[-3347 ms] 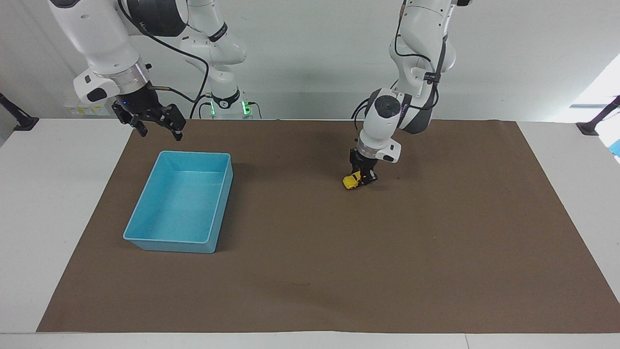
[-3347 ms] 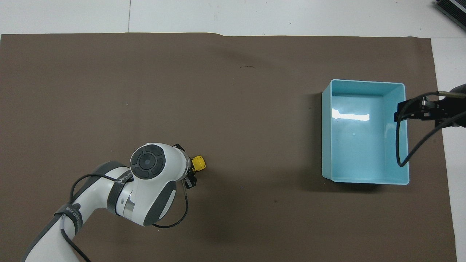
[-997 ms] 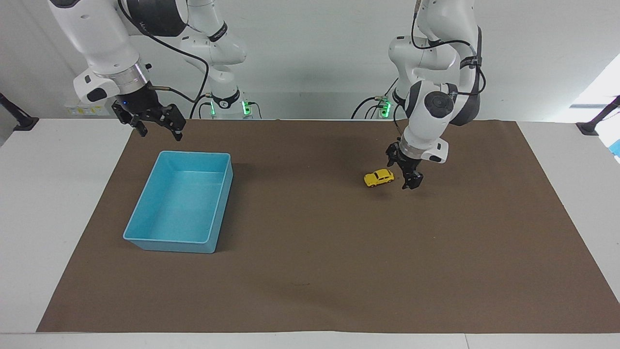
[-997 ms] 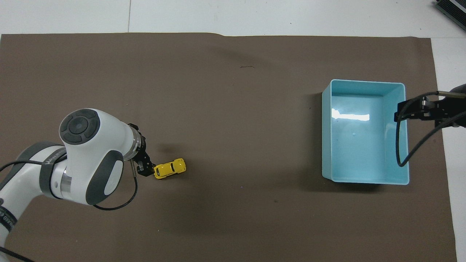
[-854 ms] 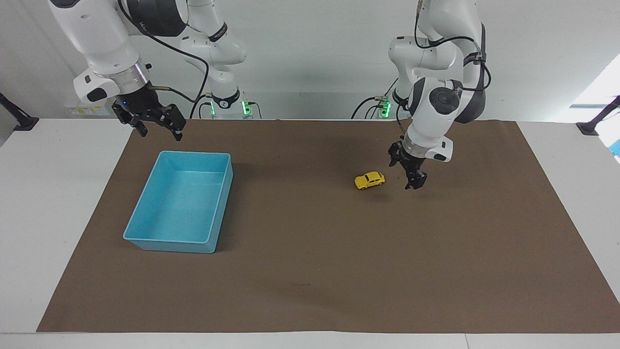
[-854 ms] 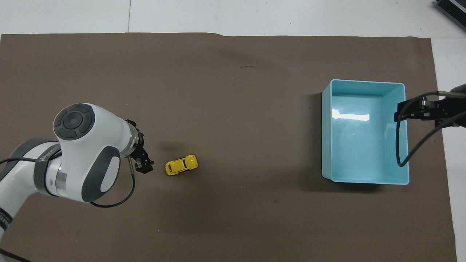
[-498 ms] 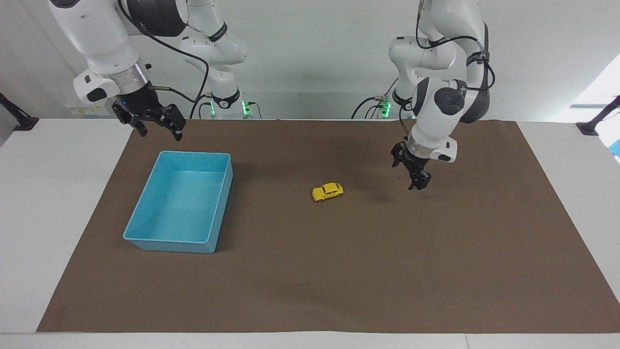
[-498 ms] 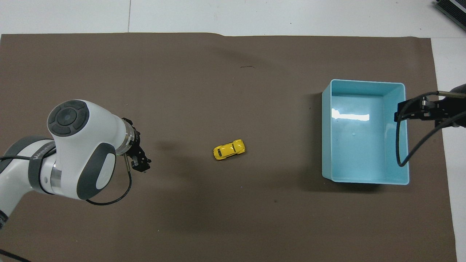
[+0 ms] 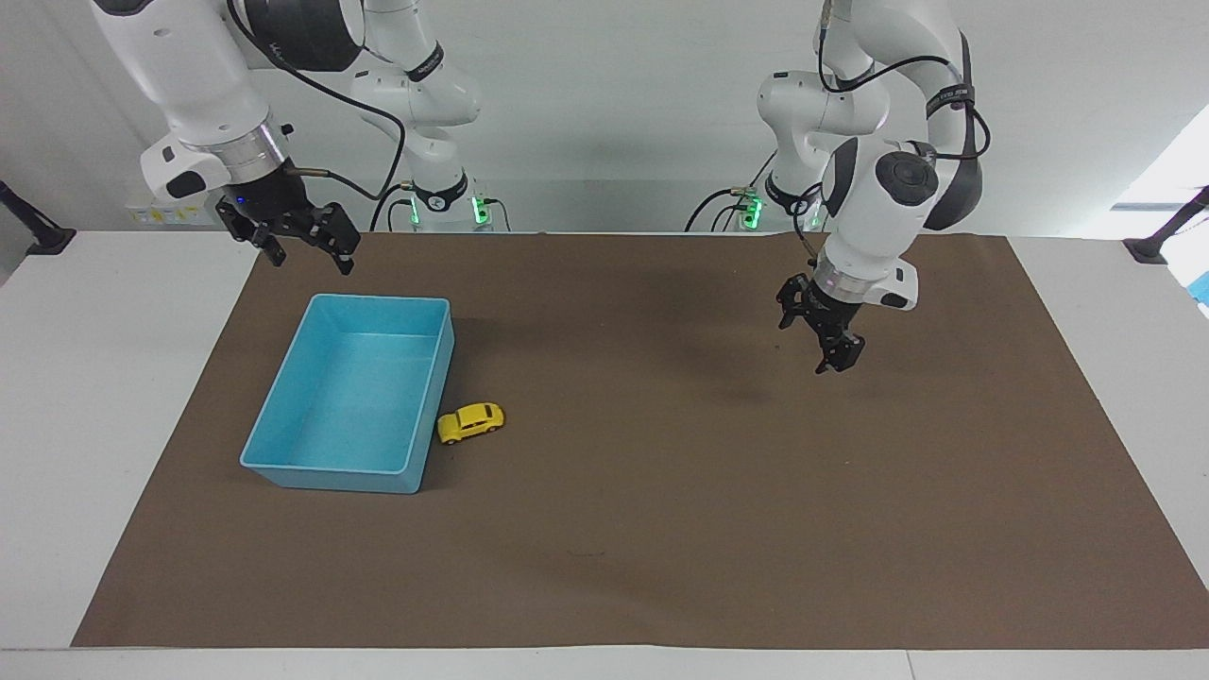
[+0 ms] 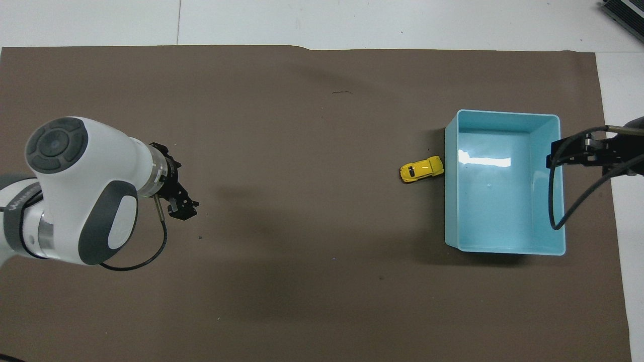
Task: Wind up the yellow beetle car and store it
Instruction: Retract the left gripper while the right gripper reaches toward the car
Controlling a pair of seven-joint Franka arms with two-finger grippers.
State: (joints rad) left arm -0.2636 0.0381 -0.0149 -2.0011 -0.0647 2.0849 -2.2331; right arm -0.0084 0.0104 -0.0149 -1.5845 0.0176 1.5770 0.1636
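Observation:
The yellow beetle car [image 9: 469, 422] [image 10: 421, 169] stands on its wheels on the brown mat. Its nose is against the outer wall of the light blue bin [image 9: 378, 300] [image 10: 503, 113], on the side that faces the left arm's end. My left gripper [image 9: 820, 342] [image 10: 178, 203] hangs open and empty above the mat toward the left arm's end, well apart from the car. My right gripper [image 9: 310, 255] [image 10: 578, 151] waits open and empty in the air, over the bin's edge at the right arm's end.
The brown mat [image 9: 661, 529] covers most of the white table [image 9: 85, 378]. The bin holds nothing. A dark cable [image 10: 558, 201] from the right gripper loops over the bin's wall in the overhead view.
The car has rolled across the mat from beside the left gripper to the bin's wall. The left gripper has risen and drawn back toward its own end. The right arm has stayed still.

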